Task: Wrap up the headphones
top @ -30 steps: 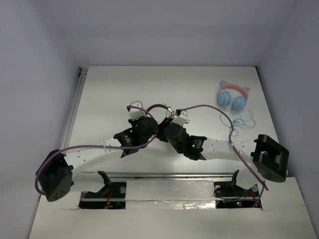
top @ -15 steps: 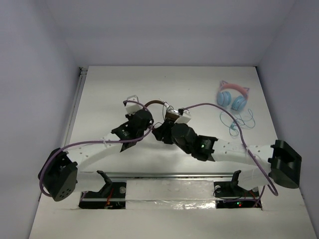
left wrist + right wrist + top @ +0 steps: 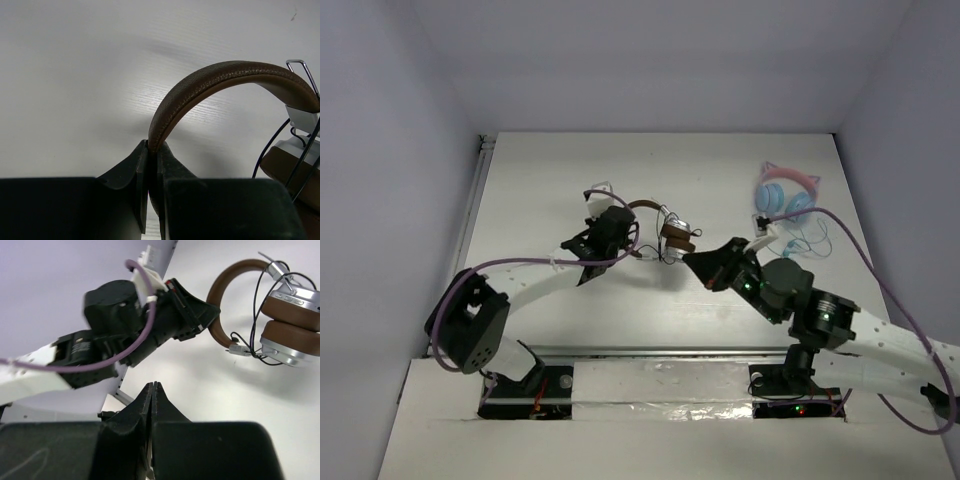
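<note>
The headphones (image 3: pixel 665 228) are held up above the table's middle, with a brown headband (image 3: pixel 225 75), silver cups with brown pads (image 3: pixel 290 310) and a thin black cable (image 3: pixel 256 295) looped round the cups. My left gripper (image 3: pixel 626 226) is shut on the headband's left end, as the left wrist view (image 3: pixel 152 145) shows. It also shows in the right wrist view (image 3: pixel 210 315). My right gripper (image 3: pixel 690 260) is shut and empty, a little to the right of and nearer than the ear cups, apart from them. Its jaws (image 3: pixel 152 385) press flat together.
Pink-and-blue cat-ear headphones (image 3: pixel 785 192) with a light blue cable (image 3: pixel 805 240) lie at the back right. A metal rail (image 3: pixel 660 352) runs along the near edge. Grey walls close in the table on three sides.
My right gripper has drawn back from the headphones up and to the right, and its arm has swung round. My left gripper has shifted a little with the headband, still holding it.
</note>
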Controlling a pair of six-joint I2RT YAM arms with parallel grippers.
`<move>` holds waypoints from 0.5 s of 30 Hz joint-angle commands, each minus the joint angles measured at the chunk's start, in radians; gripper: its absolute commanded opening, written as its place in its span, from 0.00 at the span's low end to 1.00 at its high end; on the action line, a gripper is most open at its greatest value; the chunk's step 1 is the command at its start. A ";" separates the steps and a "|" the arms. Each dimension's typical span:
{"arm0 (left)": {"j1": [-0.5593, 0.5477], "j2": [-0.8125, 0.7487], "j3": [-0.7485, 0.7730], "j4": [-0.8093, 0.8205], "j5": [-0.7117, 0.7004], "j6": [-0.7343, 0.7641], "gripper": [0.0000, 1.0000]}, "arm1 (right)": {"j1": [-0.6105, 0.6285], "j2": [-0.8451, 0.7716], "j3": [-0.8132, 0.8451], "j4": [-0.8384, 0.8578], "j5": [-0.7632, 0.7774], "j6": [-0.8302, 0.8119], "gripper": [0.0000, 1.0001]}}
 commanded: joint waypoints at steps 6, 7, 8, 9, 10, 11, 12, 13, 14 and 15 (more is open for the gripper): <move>0.080 0.215 0.211 0.107 0.146 0.025 0.00 | 0.005 -0.202 -0.052 -0.195 0.090 -0.064 0.00; 0.080 0.238 0.232 0.106 0.146 0.031 0.00 | 0.005 -0.202 -0.056 -0.200 0.090 -0.061 0.00; 0.080 0.265 0.282 0.095 0.147 0.036 0.00 | 0.005 -0.219 -0.062 -0.206 0.094 -0.058 0.00; 0.080 0.316 0.309 0.078 0.152 0.040 0.00 | 0.005 -0.225 -0.069 -0.207 0.097 -0.052 0.00; 0.080 0.338 0.326 0.078 0.164 0.045 0.00 | 0.005 -0.231 -0.081 -0.210 0.100 -0.050 0.00; 0.080 0.359 0.355 0.078 0.178 0.042 0.00 | 0.005 -0.239 -0.084 -0.215 0.103 -0.049 0.00; 0.080 0.393 0.366 0.084 0.184 0.039 0.00 | 0.005 -0.244 -0.087 -0.217 0.104 -0.047 0.00; 0.080 0.408 0.375 0.087 0.196 0.034 0.00 | 0.005 -0.247 -0.093 -0.217 0.107 -0.049 0.00; 0.080 0.424 0.398 0.089 0.198 0.031 0.00 | 0.005 -0.247 -0.095 -0.220 0.109 -0.049 0.00; 0.080 0.454 0.410 0.078 0.201 0.031 0.00 | 0.005 -0.251 -0.096 -0.221 0.109 -0.047 0.00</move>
